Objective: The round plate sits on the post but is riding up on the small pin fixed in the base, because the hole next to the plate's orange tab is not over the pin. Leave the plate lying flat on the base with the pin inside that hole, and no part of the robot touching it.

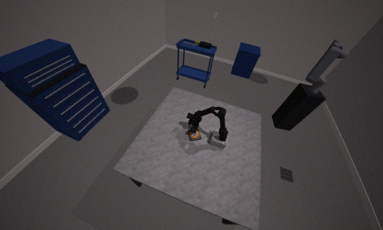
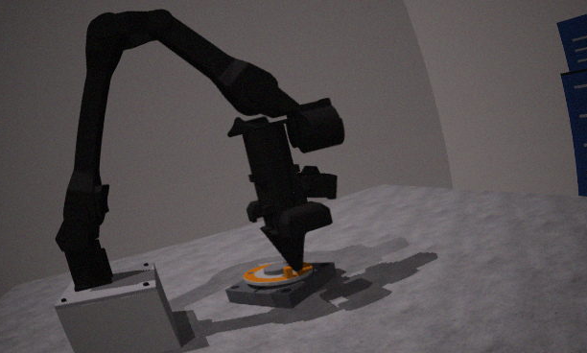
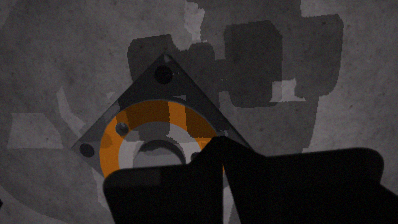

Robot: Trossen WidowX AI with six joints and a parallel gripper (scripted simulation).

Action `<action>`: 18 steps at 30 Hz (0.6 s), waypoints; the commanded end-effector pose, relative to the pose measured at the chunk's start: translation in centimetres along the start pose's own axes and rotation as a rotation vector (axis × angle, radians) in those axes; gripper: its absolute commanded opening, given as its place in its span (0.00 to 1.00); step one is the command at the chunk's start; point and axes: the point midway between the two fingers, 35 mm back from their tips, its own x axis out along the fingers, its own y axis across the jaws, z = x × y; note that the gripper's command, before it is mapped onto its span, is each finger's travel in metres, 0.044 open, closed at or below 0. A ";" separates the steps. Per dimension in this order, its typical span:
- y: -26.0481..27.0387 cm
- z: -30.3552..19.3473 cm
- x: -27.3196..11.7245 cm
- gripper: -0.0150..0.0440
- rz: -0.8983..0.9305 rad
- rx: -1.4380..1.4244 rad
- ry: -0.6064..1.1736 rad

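Note:
The round plate (image 1: 194, 137) (image 2: 264, 280) (image 3: 160, 110), with an orange ring, sits around the grey post (image 2: 273, 270) (image 3: 157, 159) on the dark square base (image 2: 263, 296) (image 3: 142, 90). In the exterior view a dark gap shows under its near rim. The orange tab (image 2: 288, 272) stands up on the near side of the ring; the fingers hide it in the wrist view. A small round grey spot shows in the ring in the wrist view; I cannot tell whether it is hole or pin. My gripper (image 2: 298, 270) (image 3: 219, 142) is shut and empty, tips down at the ring beside the tab; contact is unclear.
The arm's pale mounting block (image 1: 218, 143) (image 2: 114, 312) stands near the base on the table (image 1: 187, 175) (image 2: 459, 269). A blue cart (image 1: 193, 73), blue cabinets and another arm on a black pedestal stand away from the table.

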 end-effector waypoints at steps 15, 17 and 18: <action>-0.2 -2.5 -0.2 0.25 -0.002 -0.007 0.005; -0.2 -2.8 -0.3 0.25 -0.002 -0.007 0.005; -0.2 -2.9 -0.3 0.25 -0.002 -0.007 0.005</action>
